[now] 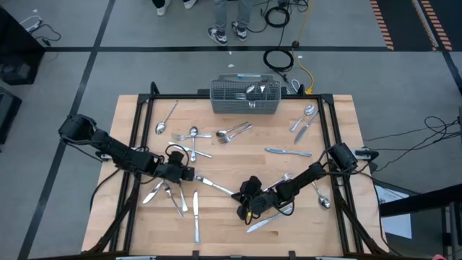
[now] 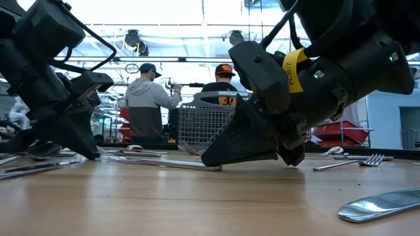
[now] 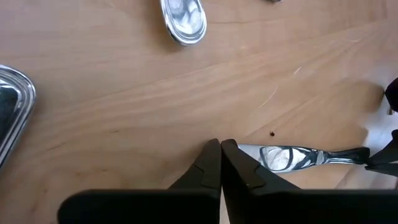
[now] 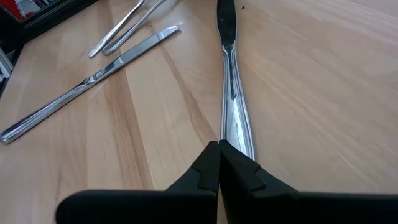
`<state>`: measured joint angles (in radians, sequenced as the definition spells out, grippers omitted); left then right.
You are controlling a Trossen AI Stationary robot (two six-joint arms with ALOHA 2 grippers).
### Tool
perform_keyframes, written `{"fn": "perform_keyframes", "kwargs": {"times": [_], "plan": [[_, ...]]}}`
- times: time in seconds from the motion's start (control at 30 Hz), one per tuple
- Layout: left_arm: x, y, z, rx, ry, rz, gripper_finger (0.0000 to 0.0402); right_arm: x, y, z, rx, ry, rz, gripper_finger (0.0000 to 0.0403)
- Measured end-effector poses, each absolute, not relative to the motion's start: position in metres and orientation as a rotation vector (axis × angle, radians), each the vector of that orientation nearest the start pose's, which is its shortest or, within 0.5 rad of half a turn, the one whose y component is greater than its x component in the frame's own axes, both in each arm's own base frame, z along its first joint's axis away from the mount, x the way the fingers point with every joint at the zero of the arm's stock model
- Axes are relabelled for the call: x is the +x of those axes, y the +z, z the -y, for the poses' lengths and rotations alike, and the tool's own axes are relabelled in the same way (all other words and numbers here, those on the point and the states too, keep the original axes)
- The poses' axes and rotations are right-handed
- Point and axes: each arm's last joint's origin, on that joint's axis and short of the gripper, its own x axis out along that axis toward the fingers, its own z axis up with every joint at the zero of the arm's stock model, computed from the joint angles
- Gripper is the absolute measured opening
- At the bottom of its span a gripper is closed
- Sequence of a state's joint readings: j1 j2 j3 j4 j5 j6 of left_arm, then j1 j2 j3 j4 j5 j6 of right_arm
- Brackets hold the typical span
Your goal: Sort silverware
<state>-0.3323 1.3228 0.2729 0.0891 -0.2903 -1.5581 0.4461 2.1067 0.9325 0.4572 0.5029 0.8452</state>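
Observation:
One slim silver piece of silverware (image 1: 215, 185) lies flat on the wooden table (image 1: 238, 166), between my two grippers. My left gripper (image 1: 190, 174) is shut at its left end, which widens beside the fingertips (image 3: 231, 149) in the left wrist view. My right gripper (image 1: 239, 194) is shut at the other end, where the handle (image 4: 233, 99) runs away from its fingers. What kind of piece it is I cannot tell. More silverware lies scattered on the table, and a few pieces stand in the wire-mesh basket (image 1: 245, 97). My left gripper comes slanting down from the table's left, its shut fingers meeting the piece's wide end (image 3: 273, 157). That end disappears under one finger, so I cannot tell if it is pinched or only touched. The piece lies flat on the table. My right gripper slants down from the table's right, and its shut fingers stand on the handle's end (image 4: 244, 144), which passes beneath one finger. The fingers lie along the piece. A pinch or mere pressing, I cannot tell. In the low view the piece (image 2: 164, 162) rests on the wood.
Spoons (image 1: 193, 133) and forks (image 1: 234, 132) lie at the far middle, a knife (image 1: 289, 152) at centre right, several pieces (image 1: 170, 195) under the left arm, others (image 1: 263, 220) near the front. The basket stands at the far edge. People stand beyond the table (image 2: 147, 98).

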Motion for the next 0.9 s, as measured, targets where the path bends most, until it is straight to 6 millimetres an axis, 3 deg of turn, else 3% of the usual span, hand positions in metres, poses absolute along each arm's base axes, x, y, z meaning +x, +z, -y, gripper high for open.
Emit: {"fn": "perform_keyframes", "kwargs": {"times": [0.4,0.73,0.9], "plan": [[0.180,0.108,0.054,-1.160,0.608,-0.689,0.0002,0.346,0.068,-0.150,0.480,-0.287,-0.555,0.0000],[0.183,0.111,0.056,-1.195,0.567,-0.684,0.0001,0.349,0.082,-0.150,0.373,-0.215,-0.499,0.0000],[0.185,0.113,0.056,-1.203,0.551,-0.668,0.0000,0.351,0.084,-0.149,0.376,-0.220,-0.484,0.0026]]}}
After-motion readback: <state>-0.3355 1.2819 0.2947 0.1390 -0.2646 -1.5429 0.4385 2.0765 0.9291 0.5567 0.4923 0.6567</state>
